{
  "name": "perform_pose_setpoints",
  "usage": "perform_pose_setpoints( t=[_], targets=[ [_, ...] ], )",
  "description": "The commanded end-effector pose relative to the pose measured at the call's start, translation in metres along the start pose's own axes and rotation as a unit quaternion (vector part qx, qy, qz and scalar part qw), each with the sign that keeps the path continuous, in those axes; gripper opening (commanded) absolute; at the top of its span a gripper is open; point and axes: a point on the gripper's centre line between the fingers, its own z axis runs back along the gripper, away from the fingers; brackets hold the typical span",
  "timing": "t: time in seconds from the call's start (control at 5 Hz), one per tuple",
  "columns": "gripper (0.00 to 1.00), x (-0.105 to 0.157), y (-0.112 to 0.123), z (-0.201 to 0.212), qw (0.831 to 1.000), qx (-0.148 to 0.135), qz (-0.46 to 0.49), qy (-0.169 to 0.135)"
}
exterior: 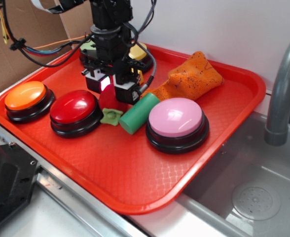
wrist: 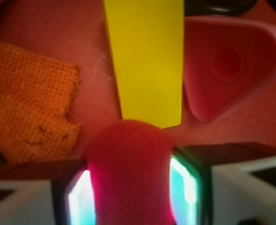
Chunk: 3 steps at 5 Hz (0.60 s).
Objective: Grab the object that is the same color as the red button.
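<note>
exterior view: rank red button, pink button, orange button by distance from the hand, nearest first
The hand sits over the strawberry toy.
1. Red button: just beside the toy, toward the tray's left end.
2. Pink button: on the other side, past the green cylinder.
3. Orange button: at the tray's far left end, beyond the red one.

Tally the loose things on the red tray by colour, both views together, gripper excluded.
Red: 2, the red button and the strawberry toy, held between the jaws
Orange: 2, the orange button and the knit cloth
Pink: 2, the pink button and the plastic piece
Green: 2, the cylinder and the green button
Yellow: 2, the block and the yellow button
Total: 10
</note>
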Motion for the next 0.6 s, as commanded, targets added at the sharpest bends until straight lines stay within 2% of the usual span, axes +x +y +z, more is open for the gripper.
perform_pose_setpoints(
  t=[0.0, 0.4],
  targets=[
    [0.00, -0.002, 0.006, 0.086, 0.995, -0.011, -0.057, -0.081],
    [0.00, -0.027, 0.023, 0.140, 0.990, -0.024, -0.062, -0.128]
  ],
)
